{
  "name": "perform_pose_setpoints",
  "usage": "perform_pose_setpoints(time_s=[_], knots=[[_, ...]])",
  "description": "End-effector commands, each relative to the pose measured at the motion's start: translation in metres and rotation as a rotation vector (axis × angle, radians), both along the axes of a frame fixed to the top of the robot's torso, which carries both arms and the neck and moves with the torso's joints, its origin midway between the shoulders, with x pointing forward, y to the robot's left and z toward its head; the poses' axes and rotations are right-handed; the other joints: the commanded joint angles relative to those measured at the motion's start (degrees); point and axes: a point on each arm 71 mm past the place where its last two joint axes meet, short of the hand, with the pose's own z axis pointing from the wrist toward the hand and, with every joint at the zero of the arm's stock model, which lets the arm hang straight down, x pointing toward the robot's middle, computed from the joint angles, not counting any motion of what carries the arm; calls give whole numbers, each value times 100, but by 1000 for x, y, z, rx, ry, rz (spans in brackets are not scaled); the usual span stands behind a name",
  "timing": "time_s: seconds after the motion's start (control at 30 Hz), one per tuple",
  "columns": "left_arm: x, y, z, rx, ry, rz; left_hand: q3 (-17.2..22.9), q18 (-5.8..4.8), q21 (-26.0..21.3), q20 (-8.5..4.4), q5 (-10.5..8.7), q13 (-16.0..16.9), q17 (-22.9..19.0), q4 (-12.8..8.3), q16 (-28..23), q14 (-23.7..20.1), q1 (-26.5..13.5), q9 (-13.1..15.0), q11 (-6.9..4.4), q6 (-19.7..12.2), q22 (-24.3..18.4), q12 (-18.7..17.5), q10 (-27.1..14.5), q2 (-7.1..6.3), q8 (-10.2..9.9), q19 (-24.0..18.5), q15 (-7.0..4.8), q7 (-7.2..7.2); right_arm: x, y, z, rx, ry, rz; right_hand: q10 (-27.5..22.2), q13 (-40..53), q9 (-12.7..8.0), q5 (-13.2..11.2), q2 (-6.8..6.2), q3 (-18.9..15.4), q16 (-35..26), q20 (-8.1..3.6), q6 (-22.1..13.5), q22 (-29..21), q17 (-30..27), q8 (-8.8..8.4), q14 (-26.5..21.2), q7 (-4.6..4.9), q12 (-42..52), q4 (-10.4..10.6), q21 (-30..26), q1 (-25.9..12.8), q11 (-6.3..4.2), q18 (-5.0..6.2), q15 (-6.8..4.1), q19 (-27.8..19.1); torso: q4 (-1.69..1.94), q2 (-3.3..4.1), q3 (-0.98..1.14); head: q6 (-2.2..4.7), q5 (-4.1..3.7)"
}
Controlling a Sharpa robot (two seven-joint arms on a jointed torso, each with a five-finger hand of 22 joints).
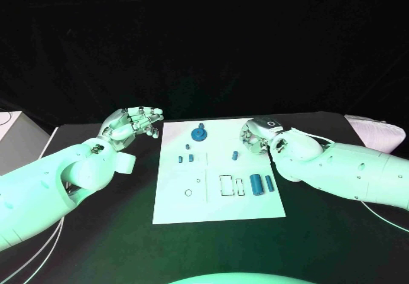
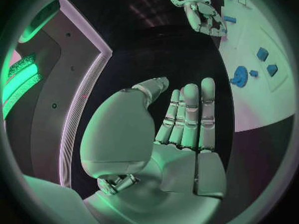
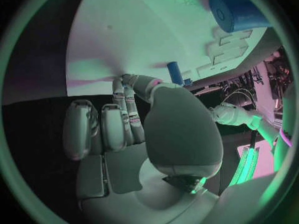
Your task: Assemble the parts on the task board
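Note:
The white task board (image 1: 217,195) lies in the middle of the black table. On it are a round blue part (image 1: 200,135) at the far end, small blue pieces (image 1: 181,158) and a short peg (image 1: 235,155) in the middle, and two blue cylinders (image 1: 256,183) near the right edge. My left hand (image 1: 132,124) hovers off the board's far left corner, fingers half curled and close together, holding nothing (image 2: 181,129). My right hand (image 1: 260,135) hangs over the board's far right edge with its fingers bent down toward the surface. In the right wrist view its fingertips (image 3: 134,82) are close to the blue peg (image 3: 176,72), apart from it.
Empty slots (image 1: 226,184) and small holes (image 1: 188,192) mark the near half of the board. A white box (image 1: 17,139) stands at the table's left edge and a pale bundle (image 1: 375,130) at the far right. Cables (image 1: 34,251) trail under my left arm.

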Motion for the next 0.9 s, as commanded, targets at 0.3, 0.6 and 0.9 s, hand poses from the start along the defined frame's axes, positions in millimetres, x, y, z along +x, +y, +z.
perform_pose_setpoints(time_s=[0.3,0.6,0.9], knots=[[1,0,-2,5,0,6,6,85,-15,-13,37,-12,6,-31,23,5,72,-10,32,-30,-7,-23,-7,7,-9,34,8,10,-6,-4,16,139,-120,4,59,23,95,56,39,41,54,7,-32,30,31,34,252,1,16,-23,43,-30,-24,-77,-48,130,-4,-5,2,18,27],[1,1,-3,5,4,9,6,85,-15,-13,37,-12,6,-31,23,5,72,-10,32,-30,-7,-23,-7,7,-9,34,8,10,-22,-1,26,211,-118,36,61,23,101,61,37,47,63,7,-34,36,40,38,253,2,15,-27,48,-38,-24,-78,-48,130,-13,-2,-2,36,32],[1,-1,-5,2,8,9,6,85,-15,-13,37,-12,6,-31,23,5,72,-10,32,-30,-7,-23,-7,7,-9,34,8,10,-50,33,33,268,-79,148,59,22,109,68,36,58,64,8,-41,29,32,42,250,5,11,-36,41,-44,-23,-76,-47,125,-21,-3,-6,25,147]])
